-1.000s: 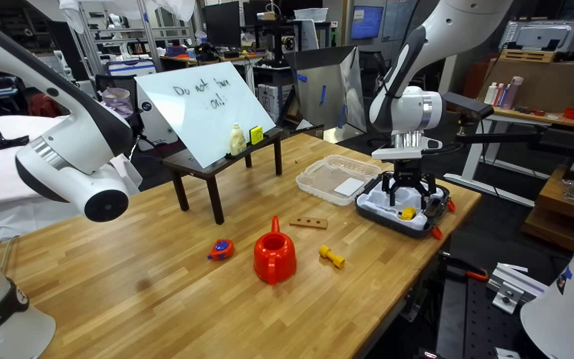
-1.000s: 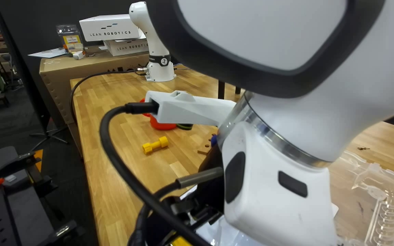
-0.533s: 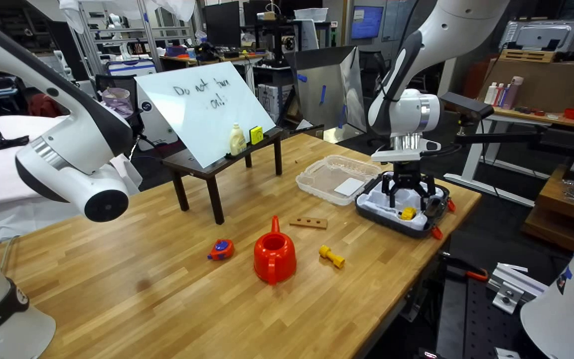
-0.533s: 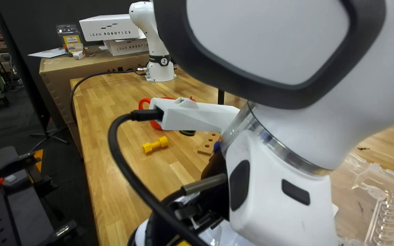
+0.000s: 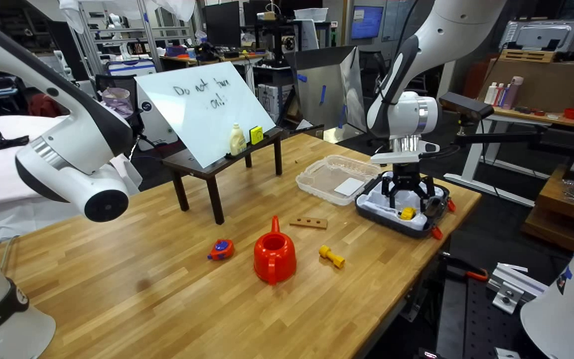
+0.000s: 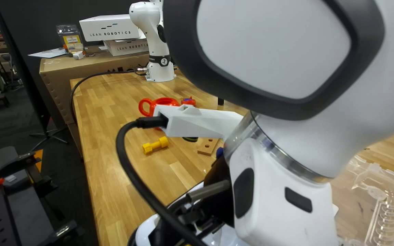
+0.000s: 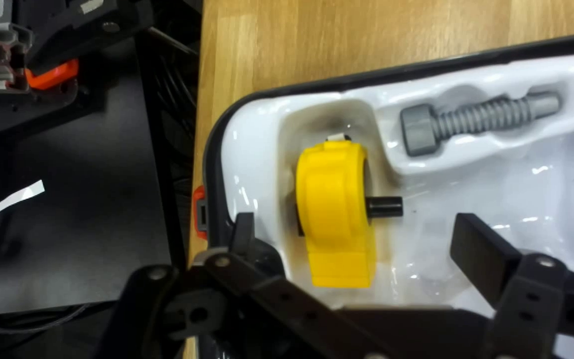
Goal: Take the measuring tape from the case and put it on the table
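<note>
The measuring tape (image 7: 334, 209) is yellow with black parts and stands in a white recess of the case. In an exterior view the measuring tape (image 5: 408, 213) shows as a small yellow spot. The case (image 5: 386, 223) has a black rim (image 7: 406, 72) and a white inside, and lies at the end of the wooden table (image 5: 192, 304). My gripper (image 7: 359, 242) is open, with one finger on each side of the tape and gaps to both. In an exterior view the gripper (image 5: 407, 202) points down into the case. In the other exterior picture the arm hides the tape and fingers.
A grey toy screw (image 7: 481, 119) lies beside the tape. A clear lid (image 5: 317, 192) lies next to the case. A yellow toy bolt (image 5: 332, 256), holed wooden piece (image 5: 308, 223), red can (image 5: 274, 257) and red-blue toy (image 5: 221, 249) lie on the table. A whiteboard stand (image 5: 207, 174) is behind.
The arm's wrist has shifted slightly left and down in an exterior view, and right and down where it is seen close up. The tape and case have not moved.
</note>
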You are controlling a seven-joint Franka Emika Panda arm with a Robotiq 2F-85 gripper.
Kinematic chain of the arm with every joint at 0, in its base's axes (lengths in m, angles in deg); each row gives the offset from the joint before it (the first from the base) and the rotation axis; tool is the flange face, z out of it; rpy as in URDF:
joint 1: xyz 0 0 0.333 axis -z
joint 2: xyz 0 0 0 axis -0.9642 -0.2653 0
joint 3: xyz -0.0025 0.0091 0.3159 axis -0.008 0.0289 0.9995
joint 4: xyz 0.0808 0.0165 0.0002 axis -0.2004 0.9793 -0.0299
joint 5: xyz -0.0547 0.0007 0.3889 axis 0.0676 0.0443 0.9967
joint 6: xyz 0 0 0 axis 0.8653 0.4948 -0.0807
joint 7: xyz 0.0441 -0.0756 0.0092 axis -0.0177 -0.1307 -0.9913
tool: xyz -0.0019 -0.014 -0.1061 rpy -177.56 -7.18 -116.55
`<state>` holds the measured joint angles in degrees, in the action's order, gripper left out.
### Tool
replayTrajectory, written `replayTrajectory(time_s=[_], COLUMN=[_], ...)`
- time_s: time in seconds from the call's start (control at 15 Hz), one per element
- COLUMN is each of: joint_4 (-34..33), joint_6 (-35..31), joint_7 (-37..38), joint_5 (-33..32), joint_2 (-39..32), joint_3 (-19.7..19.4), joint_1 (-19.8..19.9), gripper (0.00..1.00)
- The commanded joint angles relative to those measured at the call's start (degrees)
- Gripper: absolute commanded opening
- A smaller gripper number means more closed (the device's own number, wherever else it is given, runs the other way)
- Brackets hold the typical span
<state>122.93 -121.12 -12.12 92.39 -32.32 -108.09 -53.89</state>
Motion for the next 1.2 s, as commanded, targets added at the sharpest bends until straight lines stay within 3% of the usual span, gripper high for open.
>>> replayTrajectory(time_s=[0.0, 1.13], joint_4=[-1.37, -0.88], joint_6=[1.61, 2.11], joint_7=[-0.25, -0.31], joint_5=[0.40, -1.53], joint_2=[-0.90, 0.19], joint_3=[0.18, -0.24], joint_1=[0.52, -0.21], gripper=[1.00, 1.00])
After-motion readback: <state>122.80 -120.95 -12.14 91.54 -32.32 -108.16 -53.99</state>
